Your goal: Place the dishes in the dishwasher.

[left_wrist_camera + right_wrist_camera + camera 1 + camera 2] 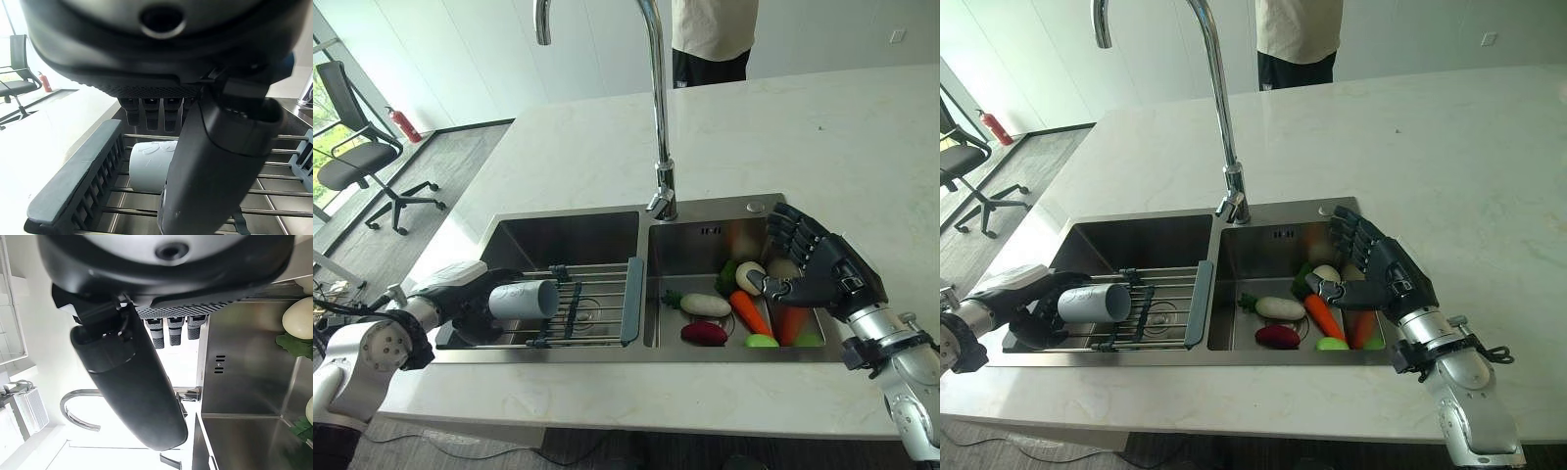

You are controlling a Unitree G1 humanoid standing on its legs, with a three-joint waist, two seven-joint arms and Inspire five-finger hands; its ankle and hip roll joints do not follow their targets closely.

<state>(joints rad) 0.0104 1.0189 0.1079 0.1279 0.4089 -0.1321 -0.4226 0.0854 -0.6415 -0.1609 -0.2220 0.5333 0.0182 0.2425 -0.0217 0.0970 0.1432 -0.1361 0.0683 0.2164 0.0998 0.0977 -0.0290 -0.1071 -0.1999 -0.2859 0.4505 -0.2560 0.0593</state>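
Pale marble worktop [822, 147] surrounds a double steel sink [607, 223], and from my remote seat the task looks barely begun. Nearest, my left hand [470, 305] is open round a smooth light-blue cup [524, 300] lying on its side on the wire rack [592, 294] that bridges the left basin; I judge it 1 dish not yet gripped or stowed, and I can see no dishwasher. My right hand [1376, 272] hovers over the right basin, fingers loosely bent, holding nothing. Below it lie glossy toy vegetables: an orange carrot [749, 311], a white radish [705, 305], a dark red beet [704, 333]. Farther back rises the chrome faucet [656, 108]; beyond the worktop stands a person [715, 39].
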